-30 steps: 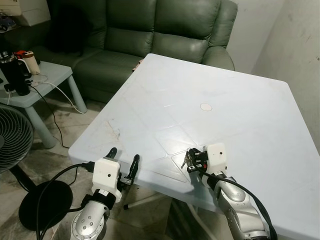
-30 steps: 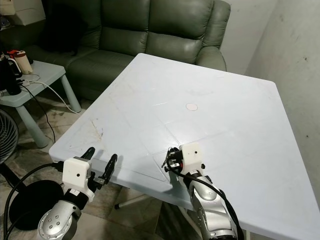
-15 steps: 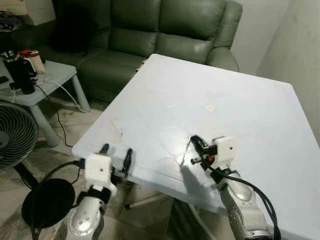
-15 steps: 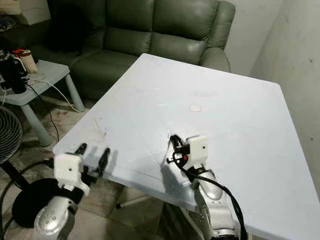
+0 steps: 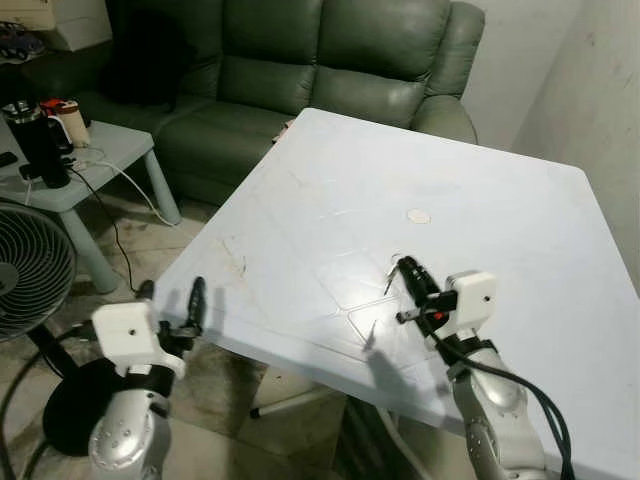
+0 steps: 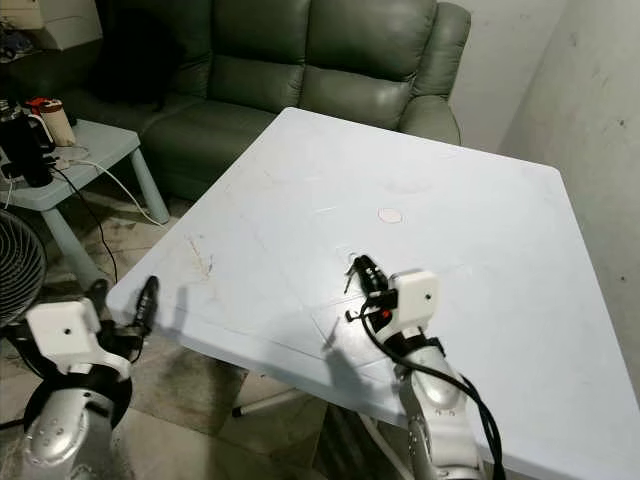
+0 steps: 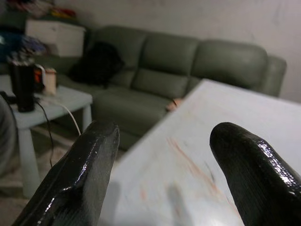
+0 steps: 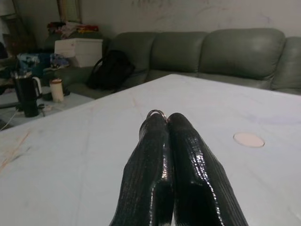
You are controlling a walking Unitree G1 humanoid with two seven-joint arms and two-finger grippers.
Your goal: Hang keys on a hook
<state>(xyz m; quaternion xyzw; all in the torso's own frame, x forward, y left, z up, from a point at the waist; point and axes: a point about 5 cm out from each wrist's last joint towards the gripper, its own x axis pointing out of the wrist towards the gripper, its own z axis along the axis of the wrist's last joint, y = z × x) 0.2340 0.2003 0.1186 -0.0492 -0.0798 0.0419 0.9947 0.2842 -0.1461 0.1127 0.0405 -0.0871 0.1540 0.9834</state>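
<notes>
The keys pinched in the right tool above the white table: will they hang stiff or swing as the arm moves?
Probably swing: the keys dangle loosely below the right tool, held by the ring at its tips. The thin metal ring could slip. They look light.

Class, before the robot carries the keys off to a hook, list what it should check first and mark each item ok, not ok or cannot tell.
1. Right gripper shut on the keys: ok; ring peeks from the fingertips in the right wrist view.
2. Keys lifted off the table: ok.
3. All keys hanging secure: cannot tell, too small.
4. Left gripper open, off the table's near-left edge: ok.
5. Hook located: not ok.
6. Sofa behind the table, apart from both arms: ok.
</notes>
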